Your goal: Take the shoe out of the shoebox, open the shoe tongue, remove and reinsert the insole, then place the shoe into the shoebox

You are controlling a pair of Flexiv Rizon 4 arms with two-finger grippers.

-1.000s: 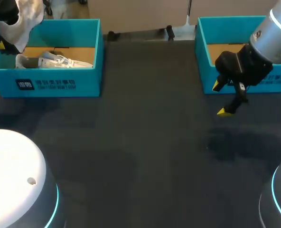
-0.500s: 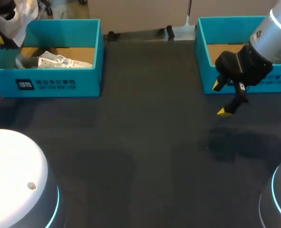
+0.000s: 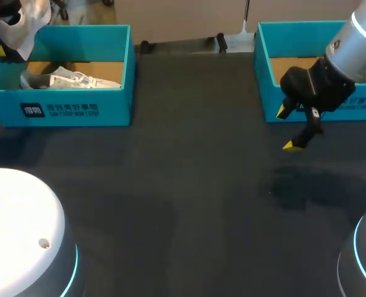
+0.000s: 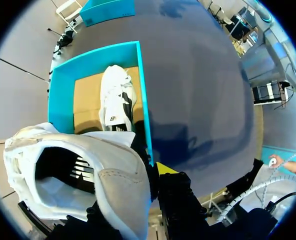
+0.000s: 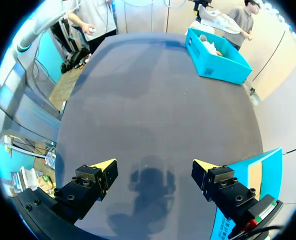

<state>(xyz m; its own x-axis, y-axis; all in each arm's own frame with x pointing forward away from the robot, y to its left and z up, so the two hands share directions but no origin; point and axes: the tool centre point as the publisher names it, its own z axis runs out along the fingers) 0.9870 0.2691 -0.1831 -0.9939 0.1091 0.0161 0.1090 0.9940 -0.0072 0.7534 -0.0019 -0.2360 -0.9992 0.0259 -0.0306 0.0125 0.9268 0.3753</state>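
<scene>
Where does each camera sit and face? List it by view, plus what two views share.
Head view: fixed above and behind, looking down on the table; both arms enter, right gripper open, left gripper above the left shoebox.
Left wrist view: on the left wrist, looking down into that box; the held shoe and one yellow tip show.
Right wrist view: on the right wrist, looking across the table; both open fingers show.
Shared: head and left wrist views both show the boxed shoe.
</scene>
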